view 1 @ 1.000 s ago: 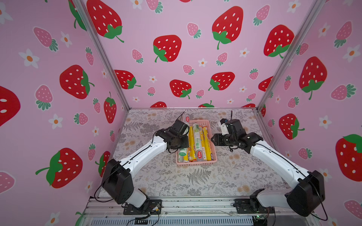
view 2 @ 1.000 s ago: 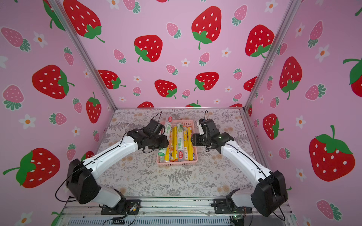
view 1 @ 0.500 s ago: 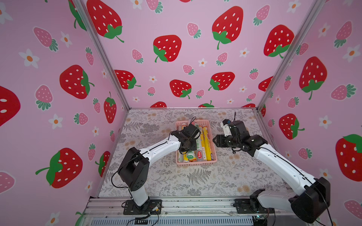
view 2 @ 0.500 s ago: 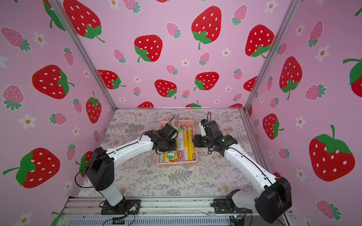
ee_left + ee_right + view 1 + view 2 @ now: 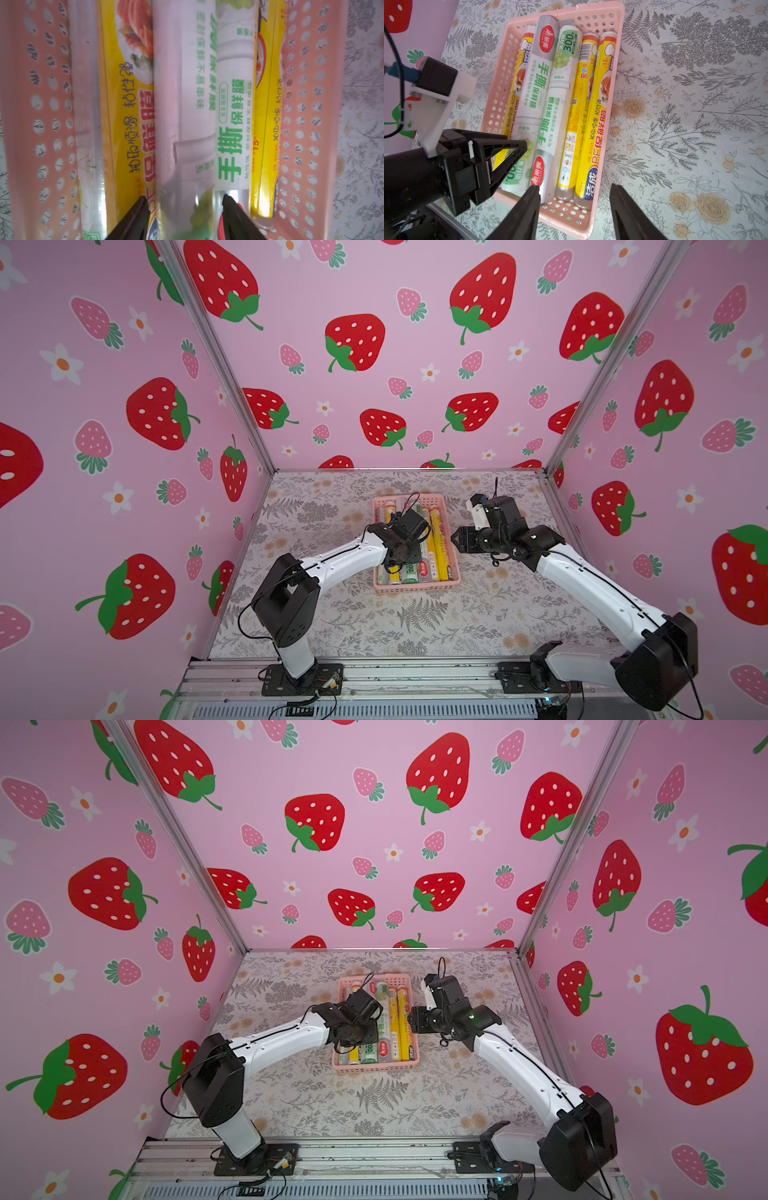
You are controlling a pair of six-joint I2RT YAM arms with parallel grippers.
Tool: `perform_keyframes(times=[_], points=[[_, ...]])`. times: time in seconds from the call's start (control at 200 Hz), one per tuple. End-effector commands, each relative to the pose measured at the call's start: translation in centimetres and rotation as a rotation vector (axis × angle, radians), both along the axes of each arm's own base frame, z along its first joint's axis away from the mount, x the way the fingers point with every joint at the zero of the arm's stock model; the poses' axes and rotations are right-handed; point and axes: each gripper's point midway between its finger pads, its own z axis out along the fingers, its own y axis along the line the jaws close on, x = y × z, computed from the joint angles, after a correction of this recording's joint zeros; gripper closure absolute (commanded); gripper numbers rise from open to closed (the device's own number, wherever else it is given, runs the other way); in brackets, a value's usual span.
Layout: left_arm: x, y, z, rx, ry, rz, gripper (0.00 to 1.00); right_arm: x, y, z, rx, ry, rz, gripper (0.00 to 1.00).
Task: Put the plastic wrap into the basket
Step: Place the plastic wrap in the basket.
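Rolls of plastic wrap [image 5: 562,108] lie side by side in the pink basket [image 5: 566,220], toward twelve o'clock on the tabletop [image 5: 415,622]. Over them the left tool [image 5: 184,199] straddles a white roll [image 5: 187,104], jaws loosened with slim gaps; the right tool [image 5: 455,540] hangs parted and empty at the basket's three o'clock.

Left pincer [image 5: 182,202] swung over the basket [image 5: 415,586], loosening around its white roll [image 5: 185,104].

The left arm [image 5: 340,558] and right arm [image 5: 590,585] are wearing white shells between black joints; thin black cables [image 5: 240,616] are looping at lower left.
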Motion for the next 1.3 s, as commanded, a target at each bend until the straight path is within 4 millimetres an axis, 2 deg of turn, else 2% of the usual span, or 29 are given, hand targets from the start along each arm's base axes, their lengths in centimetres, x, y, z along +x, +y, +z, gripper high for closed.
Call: perform_keyframes(times=[0.0, 0.095, 0.18, 0.26, 0.46, 0.56, 0.665, 0.83, 0.94, 0.985, 1.135, 1.296], points=[[0.6, -0.8, -0.7, 0.018, -0.006, -0.010, 0.34, 0.0, -0.3, 0.1, -0.025, -0.004, 0.008, 0.41], [0.5, -0.8, -0.6, 0.032, -0.005, -0.015, 0.32, 0.1, -0.3, 0.2, -0.027, -0.005, 0.008, 0.41], [0.5, -0.6, 0.4, 0.033, -0.022, -0.018, 0.30, 0.1, -0.2, 0.4, -0.017, -0.007, 0.010, 0.41], [0.5, -0.2, 2.3, 0.038, -0.051, -0.025, 0.29, 0.1, 0.1, 0.7, -0.005, -0.006, 0.014, 0.41], [0.1, 1.1, 8.6, 0.004, -0.195, -0.075, 0.22, 0.4, 0.2, 1.4, 0.010, -0.040, 0.015, 0.41], [-0.1, 2.9, 10.5, 0.030, -0.289, -0.083, 0.18, 0.8, -0.3, 1.8, 0.005, -0.089, -0.011, 0.41], [-0.1, 6.2, 11.8, 0.122, -0.402, -0.039, 0.12, 1.1, -1.4, 2.7, -0.006, -0.159, -0.060, 0.38], [-0.4, 11.7, 14.0, 0.257, -0.570, 0.041, 0.00, 1.2, -4.9, 4.3, -0.080, -0.285, -0.193, 0.24], [-0.6, 15.4, 13.6, 0.290, -0.612, 0.105, 0.00, 1.2, -8.4, 5.0, -0.168, -0.351, -0.314, 0.11], [-0.5, 17.1, 13.3, 0.292, -0.623, 0.144, 0.00, 1.1, -10.1, 5.1, -0.212, -0.372, -0.371, 0.00], [-0.2, 22.1, 11.6, 0.346, -0.641, 0.243, 0.00, 0.6, -16.3, 4.8, -0.358, -0.436, -0.595, 0.00], [0.3, 25.9, 9.7, 0.429, -0.663, 0.300, 0.00, 0.8, -20.1, 1.3, -0.487, -0.383, -0.714, 0.00]])
